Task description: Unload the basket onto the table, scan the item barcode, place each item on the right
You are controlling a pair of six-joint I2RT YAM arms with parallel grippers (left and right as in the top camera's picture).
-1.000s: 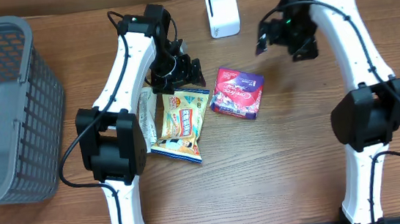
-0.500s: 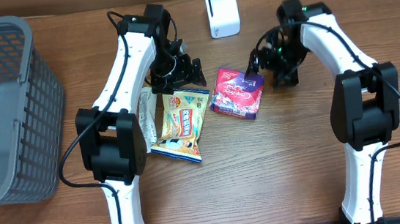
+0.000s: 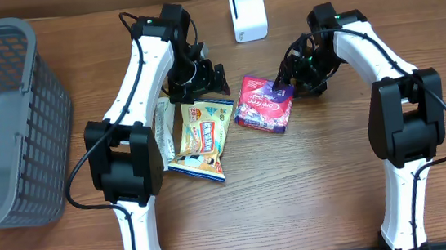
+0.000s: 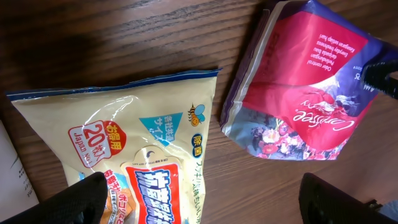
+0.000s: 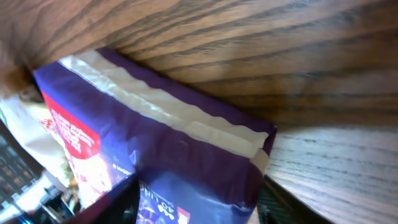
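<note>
A purple and red bag of liners lies on the wooden table right of centre. My right gripper (image 3: 291,81) is at its right end. In the right wrist view that end of the bag (image 5: 155,143) fills the gap between the fingers (image 5: 112,202), which are still closing, so my right gripper (image 5: 199,199) is not yet shut on it. My left gripper (image 3: 202,76) hangs open over the top of a yellow bag of wipes. The left wrist view shows the yellow bag (image 4: 143,155) and the purple bag (image 4: 305,106) under my open left gripper (image 4: 205,199). The white scanner (image 3: 247,13) stands at the back. No barcode shows.
A grey plastic basket (image 3: 1,122) fills the left side of the table. A thin white packet (image 3: 163,127) lies against the left edge of the yellow bag. Bare wood lies in front of the bags.
My right arm came down from beside the scanner to the purple bag's right end and its jaws narrowed towards the bag. The left arm and both bags stayed where they were.
</note>
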